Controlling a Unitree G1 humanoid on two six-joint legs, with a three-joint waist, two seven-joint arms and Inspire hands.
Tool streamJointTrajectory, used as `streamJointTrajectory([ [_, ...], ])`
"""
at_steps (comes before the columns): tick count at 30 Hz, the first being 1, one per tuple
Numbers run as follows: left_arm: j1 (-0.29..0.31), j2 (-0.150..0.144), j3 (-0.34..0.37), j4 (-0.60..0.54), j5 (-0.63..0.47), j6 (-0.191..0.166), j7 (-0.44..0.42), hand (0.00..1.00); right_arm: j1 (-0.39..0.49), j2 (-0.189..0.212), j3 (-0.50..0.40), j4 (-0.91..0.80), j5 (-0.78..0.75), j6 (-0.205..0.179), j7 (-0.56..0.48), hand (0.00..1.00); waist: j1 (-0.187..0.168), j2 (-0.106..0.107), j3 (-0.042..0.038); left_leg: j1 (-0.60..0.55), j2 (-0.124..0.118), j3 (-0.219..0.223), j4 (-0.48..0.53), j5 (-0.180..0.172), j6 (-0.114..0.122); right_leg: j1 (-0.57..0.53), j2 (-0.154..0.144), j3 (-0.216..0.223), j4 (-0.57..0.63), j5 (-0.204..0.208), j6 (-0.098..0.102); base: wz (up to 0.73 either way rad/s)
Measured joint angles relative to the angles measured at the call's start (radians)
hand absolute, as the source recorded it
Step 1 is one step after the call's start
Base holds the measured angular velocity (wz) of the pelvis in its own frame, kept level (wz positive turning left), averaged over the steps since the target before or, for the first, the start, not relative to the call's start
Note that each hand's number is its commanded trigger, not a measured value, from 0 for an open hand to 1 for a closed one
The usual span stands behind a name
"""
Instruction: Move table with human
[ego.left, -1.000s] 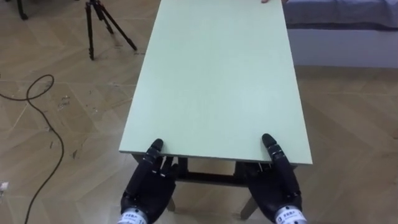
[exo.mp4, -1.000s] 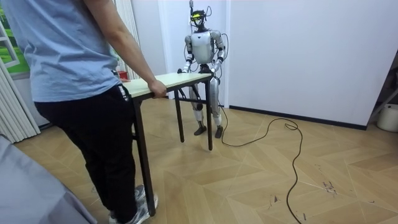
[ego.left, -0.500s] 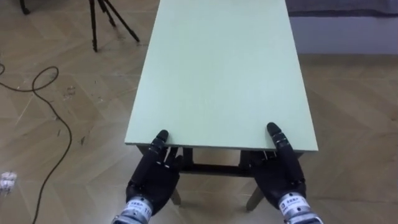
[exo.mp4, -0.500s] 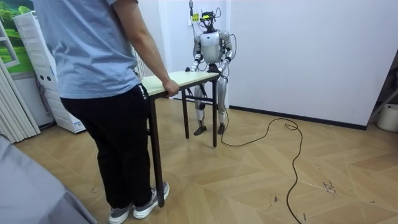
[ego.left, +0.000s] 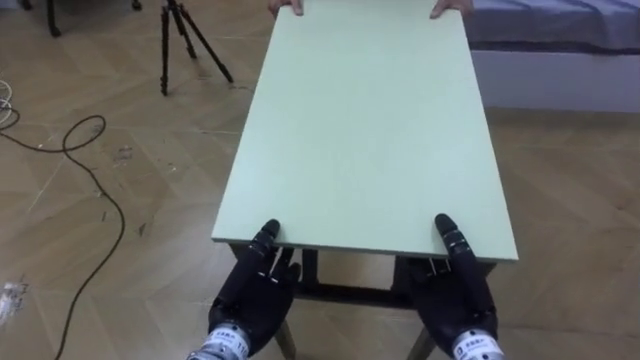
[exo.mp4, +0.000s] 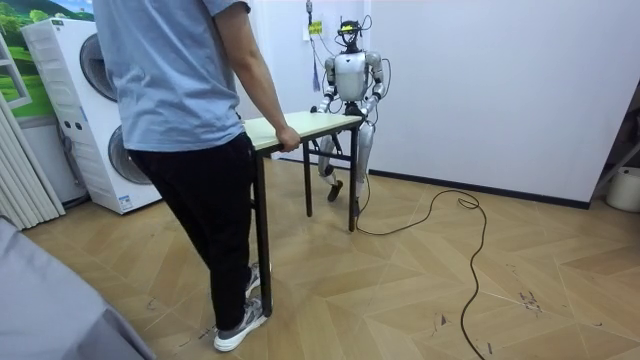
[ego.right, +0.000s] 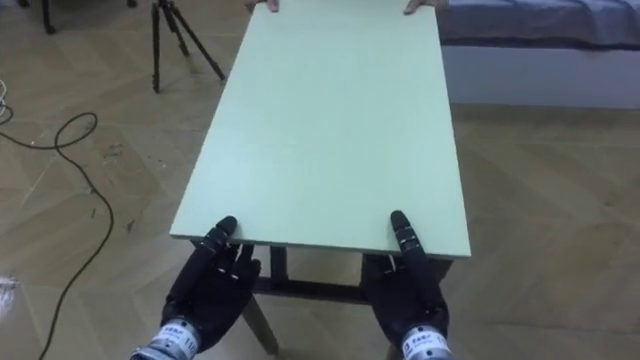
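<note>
Stands at one short end of a pale green rectangular desk with dark legs (ego.left: 365, 130), close to a white wall in the room view. Reaches to the near edge with the black left robot hand (ego.left: 255, 295) at the left corner and the black right robot hand (ego.left: 455, 300) at the right corner, each coming up from below and lapping onto the top. Has both robot hands closed on the edge, with much of each tucked beneath the top. Faces a person in a pale blue T-shirt and black trousers (exo.mp4: 185, 110) at the opposite short end, with a hand (ego.left: 287, 6) on the far left corner and a second hand (ego.left: 450, 10) on the far right corner. Rests over brown herringbone wood floor (ego.left: 100, 230), with a black tripod (ego.left: 185, 40) off the far left corner and grey-blue padded furniture (ego.left: 560, 25) off the far right. Shows a white washing machine (exo.mp4: 85, 120) behind the person, on the room view's left.
</note>
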Motion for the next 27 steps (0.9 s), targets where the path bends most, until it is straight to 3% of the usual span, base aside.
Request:
streamJointTrajectory([
  [2,0.0,-0.003,0.013,-0.006,0.0,0.0,-0.001,1.0,-0.007,0.001,0.008,-0.001,0.001,-0.002,0.0,1.0,0.016,-0.007,0.0014,-0.045,-0.001,0.029,0.024,0.005,0.0,0.084,-0.011,0.001,-0.114,-0.032,0.003,-0.38],
  [3,0.0,-0.01,0.029,-0.011,-0.002,0.0,-0.001,1.0,-0.023,-0.004,0.018,-0.001,0.001,-0.002,0.0,1.0,0.032,-0.008,0.0023,-0.082,0.004,0.044,0.04,0.013,-0.005,0.12,-0.011,0.001,-0.217,-0.129,0.022,-0.45],
  [4,-0.002,-0.014,0.036,-0.022,-0.017,-0.007,-0.001,1.0,-0.038,-0.003,0.027,-0.001,0.005,-0.004,0.0,1.0,0.036,-0.015,0.0065,-0.113,0.007,0.044,0.044,0.032,-0.01,0.137,0.008,-0.002,-0.307,-0.19,0.023,-0.32],
  [6,-0.013,-0.005,0.038,-0.027,-0.022,-0.013,-0.001,1.0,-0.046,-0.001,0.036,-0.001,0.016,-0.01,0.0,1.0,0.055,-0.026,0.0071,-0.139,0.019,0.045,0.029,0.063,-0.022,0.165,0.036,0.005,-0.442,-0.23,0.018,-0.29],
  [7,-0.012,0.007,0.039,-0.038,-0.019,-0.017,-0.001,1.0,-0.051,-0.002,0.044,-0.001,0.025,-0.01,0.0,1.0,0.074,-0.031,0.0059,-0.153,0.036,0.044,0.017,0.084,-0.034,0.18,0.06,0.008,-0.531,-0.23,0.017,-0.47],
  [10,-0.011,0.038,0.038,-0.058,-0.018,-0.017,-0.002,1.0,-0.056,0.0,0.052,0.0,0.037,-0.009,-0.005,1.0,0.099,-0.053,0.0063,-0.174,0.056,0.037,-0.004,0.119,-0.051,0.209,0.093,0.006,-0.664,-0.222,0.004,-0.3],
  [16,-0.006,0.034,0.036,-0.059,0.011,-0.017,-0.011,1.0,-0.053,-0.004,0.054,0.005,0.044,-0.012,-0.011,1.0,0.104,-0.054,0.0066,-0.192,0.095,-0.001,-0.047,0.2,-0.078,0.218,0.158,-0.03,-0.751,-0.189,-0.057,0.04],
  [21,-0.005,0.037,0.036,-0.059,0.048,-0.017,-0.011,1.0,-0.037,0.003,0.055,0.008,0.051,-0.013,-0.011,1.0,0.101,-0.048,0.0055,-0.195,0.109,-0.041,-0.092,0.262,-0.093,0.217,0.194,-0.066,-0.764,-0.169,-0.087,0.21],
  [23,-0.003,0.04,0.034,-0.058,0.046,-0.017,-0.011,1.0,-0.034,0.004,0.057,0.011,0.055,-0.013,-0.01,1.0,0.083,-0.043,0.004,-0.197,0.11,-0.061,-0.108,0.286,-0.098,0.218,0.205,-0.088,-0.765,-0.165,-0.095,0.32],
  [27,0.01,0.04,0.025,-0.055,0.058,-0.017,-0.011,1.0,-0.032,-0.001,0.058,0.035,0.068,-0.015,0.003,1.0,0.085,-0.011,0.0004,-0.2,0.127,-0.102,-0.142,0.35,-0.117,0.213,0.241,-0.115,-0.765,-0.15,-0.124,0.2],
])
